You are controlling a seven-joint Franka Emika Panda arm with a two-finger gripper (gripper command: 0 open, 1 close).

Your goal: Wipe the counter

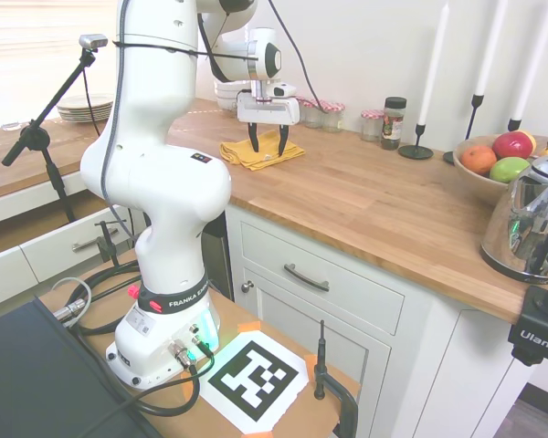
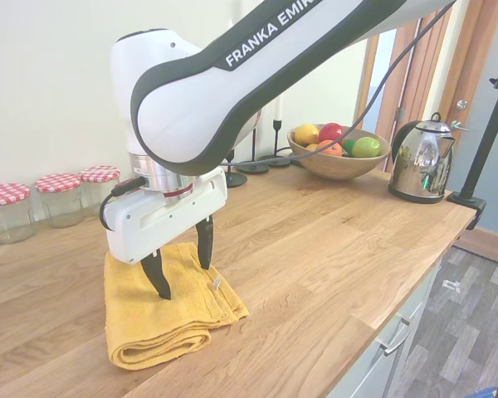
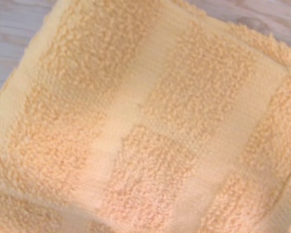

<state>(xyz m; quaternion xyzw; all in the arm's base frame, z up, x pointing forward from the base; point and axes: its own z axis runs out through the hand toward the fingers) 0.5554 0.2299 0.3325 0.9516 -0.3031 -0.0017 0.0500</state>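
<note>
A folded yellow towel [image 1: 261, 154] [image 2: 159, 319] lies flat on the brown wooden counter [image 1: 374, 205] [image 2: 315, 249], near its back wall. My gripper [image 1: 268, 143] [image 2: 183, 264] hangs straight down over the towel's middle. It is open, and its dark fingertips [image 2: 160, 282] are at or just above the cloth with nothing between them. In the wrist view the towel [image 3: 145, 116] fills almost the whole picture, with a strip of counter [image 3: 19, 29] at one edge.
Red-lidded jars [image 2: 62, 195] [image 1: 321, 111] and a dark spice jar [image 1: 394, 121] line the wall behind the towel. Black candlesticks [image 1: 417, 146], a fruit bowl [image 1: 493, 164] [image 2: 339, 149] and a steel kettle [image 1: 534, 219] [image 2: 423, 157] stand further along. Stacked plates [image 1: 84, 108] sit on the side counter.
</note>
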